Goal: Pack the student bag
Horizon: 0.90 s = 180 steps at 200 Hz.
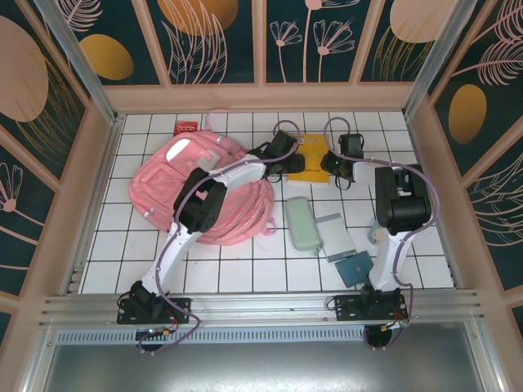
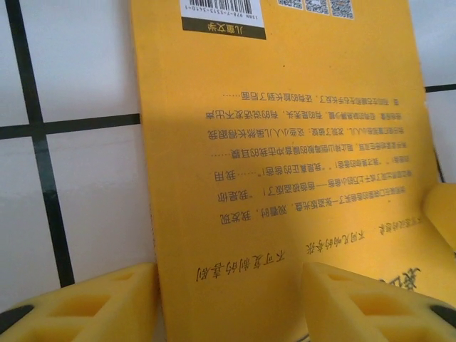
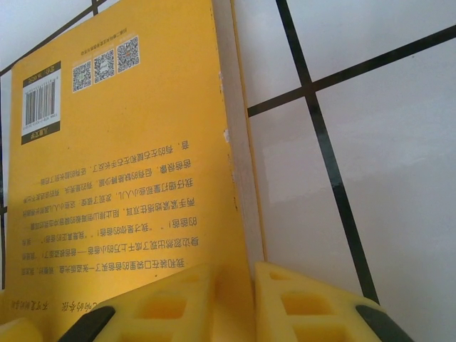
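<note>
The student bag (image 1: 159, 192), a large pink fabric backpack with a pale strip, lies slumped on the tiled tabletop (image 1: 237, 269), left of centre beneath the left arm. Soft and probably light, it should sag when lifted, so a strap or the opening rim looks the best hold. The left hand (image 2: 228, 274) stands half open over the yellow book (image 1: 313, 161); the right hand (image 3: 235, 274) stands slightly open over its edge.
</note>
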Available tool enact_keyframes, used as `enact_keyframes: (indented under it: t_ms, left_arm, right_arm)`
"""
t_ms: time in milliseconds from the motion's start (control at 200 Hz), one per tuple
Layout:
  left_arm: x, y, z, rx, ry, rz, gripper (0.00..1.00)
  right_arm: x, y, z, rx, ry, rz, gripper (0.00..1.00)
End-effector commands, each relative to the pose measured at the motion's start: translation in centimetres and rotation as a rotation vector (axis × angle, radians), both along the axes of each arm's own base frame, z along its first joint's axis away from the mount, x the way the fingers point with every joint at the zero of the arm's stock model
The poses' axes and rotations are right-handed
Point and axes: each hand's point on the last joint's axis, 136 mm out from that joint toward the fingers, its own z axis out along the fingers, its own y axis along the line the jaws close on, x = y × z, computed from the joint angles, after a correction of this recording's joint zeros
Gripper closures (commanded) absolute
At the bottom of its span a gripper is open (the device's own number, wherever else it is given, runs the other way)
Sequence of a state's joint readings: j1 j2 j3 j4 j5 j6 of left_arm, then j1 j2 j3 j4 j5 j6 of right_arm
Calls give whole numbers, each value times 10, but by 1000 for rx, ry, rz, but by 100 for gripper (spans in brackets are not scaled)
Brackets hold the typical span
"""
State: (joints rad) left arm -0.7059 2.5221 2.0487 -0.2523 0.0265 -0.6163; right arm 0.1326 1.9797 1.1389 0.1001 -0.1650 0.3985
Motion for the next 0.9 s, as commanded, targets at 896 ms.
enact_keyframes:
  t_ms: [896]
  left_arm:
    - [-59, -47, 77, -730, 51, -351, 47]
  right_arm:
    - [-19, 44, -9, 96, 58, 120, 90]
